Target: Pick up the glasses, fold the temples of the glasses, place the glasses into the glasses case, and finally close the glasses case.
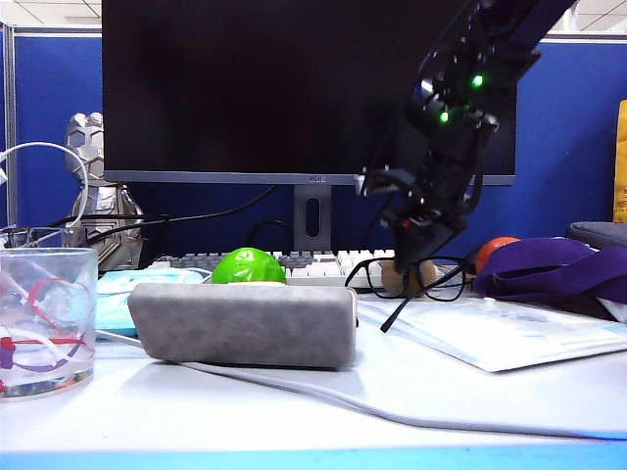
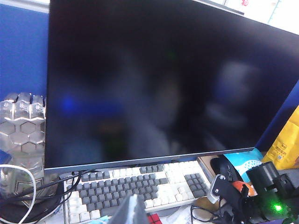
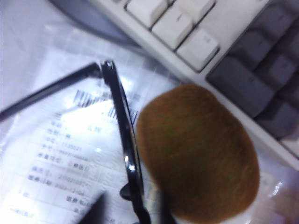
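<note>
Glasses [image 1: 419,278], temples unfolded, stand on a plastic document sleeve [image 1: 509,333] before the keyboard [image 1: 313,262]; right gripper [image 1: 423,257] straddles the frame, jaws part-open, grip unconfirmed. Light, thin, fragile: grasp the frame front. Left gripper [image 2: 132,211]: shut, empty.

A dark, switched-off monitor [image 1: 294,88] dominates the scene, standing on a grey stand on the white desk [image 1: 294,416]. Behind the monitor runs a blue partition wall [image 1: 568,137]. Above the partition, white ceiling panels [image 1: 49,12] show, brightly and evenly lit.
</note>
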Controlling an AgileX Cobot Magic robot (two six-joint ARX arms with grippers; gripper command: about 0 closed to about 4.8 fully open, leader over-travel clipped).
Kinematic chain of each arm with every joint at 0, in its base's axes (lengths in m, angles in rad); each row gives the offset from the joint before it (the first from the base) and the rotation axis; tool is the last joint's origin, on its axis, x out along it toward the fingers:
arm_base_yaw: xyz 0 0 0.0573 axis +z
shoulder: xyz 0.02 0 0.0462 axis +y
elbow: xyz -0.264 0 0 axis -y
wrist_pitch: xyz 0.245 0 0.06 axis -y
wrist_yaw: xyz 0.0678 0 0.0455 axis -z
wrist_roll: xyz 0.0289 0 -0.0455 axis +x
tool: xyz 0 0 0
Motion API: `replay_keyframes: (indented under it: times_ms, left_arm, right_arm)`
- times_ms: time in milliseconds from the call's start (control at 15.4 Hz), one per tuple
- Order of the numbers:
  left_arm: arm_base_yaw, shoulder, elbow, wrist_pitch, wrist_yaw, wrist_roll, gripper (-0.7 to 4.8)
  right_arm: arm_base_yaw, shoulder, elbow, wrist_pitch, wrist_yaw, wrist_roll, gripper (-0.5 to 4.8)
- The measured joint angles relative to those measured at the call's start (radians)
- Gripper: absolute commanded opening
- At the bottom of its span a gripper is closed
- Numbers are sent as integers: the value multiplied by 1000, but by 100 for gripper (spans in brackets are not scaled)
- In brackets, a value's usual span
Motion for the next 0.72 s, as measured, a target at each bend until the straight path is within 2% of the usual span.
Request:
replay_keyframes:
  times_ms: [130, 456, 716]
  left_arm:
    - [0, 0, 0, -3, 0, 0, -5]
    - [0, 0, 0, -15, 0, 2, -5]
    - [0, 0, 0, -15, 0, 2, -5]
  right_arm:
    - [0, 5, 0, 0, 0, -1, -2]
    - [0, 5, 11, -7, -22, 4, -1]
    - [0, 0, 126, -36, -172, 81, -1]
